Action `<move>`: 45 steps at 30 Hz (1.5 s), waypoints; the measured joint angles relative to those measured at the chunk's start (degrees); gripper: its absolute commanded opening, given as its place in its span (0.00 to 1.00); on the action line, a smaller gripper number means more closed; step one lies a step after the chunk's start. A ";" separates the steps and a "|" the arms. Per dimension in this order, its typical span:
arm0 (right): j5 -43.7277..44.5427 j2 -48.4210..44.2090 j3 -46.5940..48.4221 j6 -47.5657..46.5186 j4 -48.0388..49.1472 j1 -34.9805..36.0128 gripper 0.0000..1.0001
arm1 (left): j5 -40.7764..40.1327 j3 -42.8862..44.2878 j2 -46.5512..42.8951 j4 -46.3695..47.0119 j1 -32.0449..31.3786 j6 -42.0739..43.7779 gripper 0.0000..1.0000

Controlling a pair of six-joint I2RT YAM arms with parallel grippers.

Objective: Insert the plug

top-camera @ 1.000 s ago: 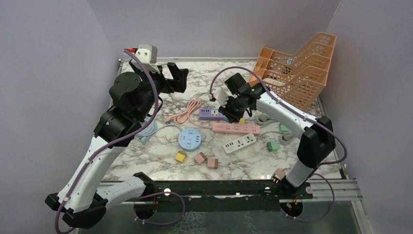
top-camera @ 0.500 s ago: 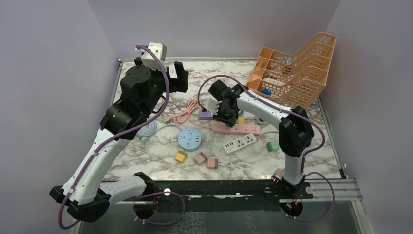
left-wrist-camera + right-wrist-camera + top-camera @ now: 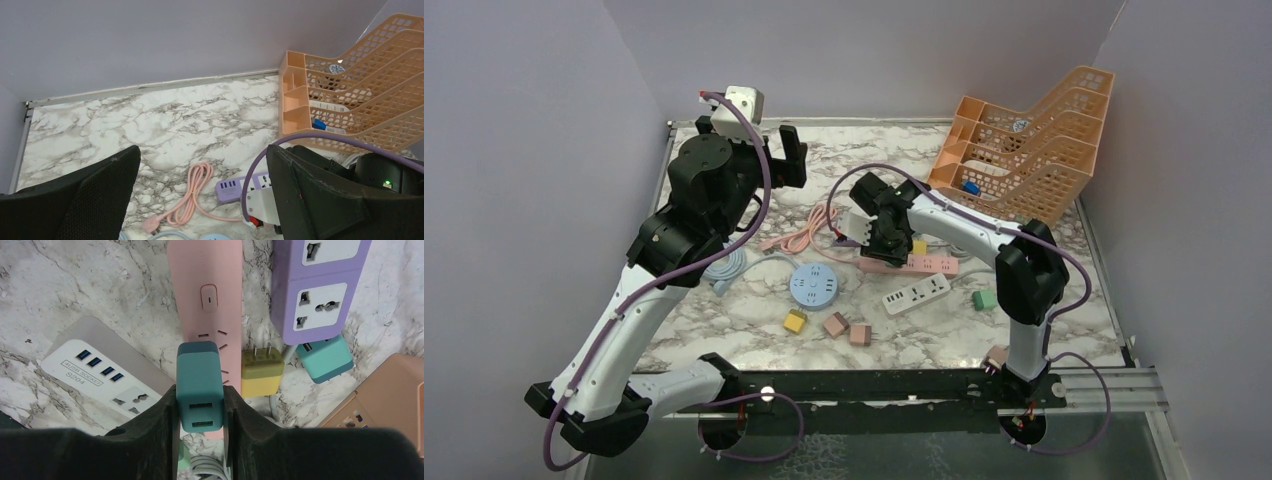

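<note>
One teal plug (image 3: 200, 382), pinched in the right hand (image 3: 200, 396), overlies the pink strip (image 3: 205, 280); left hand (image 3: 202, 152) gapes empty.

**Right arm folds in and lowers over the pink strip**
In the top view the right end effector (image 3: 886, 248) has stayed just right of centre and dipped slightly lower, now over the left end of the pink power strip (image 3: 921, 264). Its wrist now covers the purple strip (image 3: 320, 290), and its elbow has pulled leftward. The left end effector (image 3: 791, 157), in the upper left, stayed nearly in place.
</note>
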 measured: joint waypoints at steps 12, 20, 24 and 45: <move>0.76 0.42 0.42 -1.18 0.46 0.33 0.01 | 0.20 -0.02 0.00 0.02 0.00 -0.02 0.99; 0.92 0.50 0.31 -1.18 1.03 0.33 0.01 | 0.44 -0.37 -0.02 0.02 0.00 -0.02 0.99; 0.15 0.48 0.28 -1.29 1.03 0.33 0.01 | 0.48 -0.59 -0.02 0.04 0.00 -0.02 0.99; -0.48 1.51 -1.86 -2.27 3.48 0.66 0.02 | 0.87 -1.20 -0.13 0.07 0.00 -0.02 0.99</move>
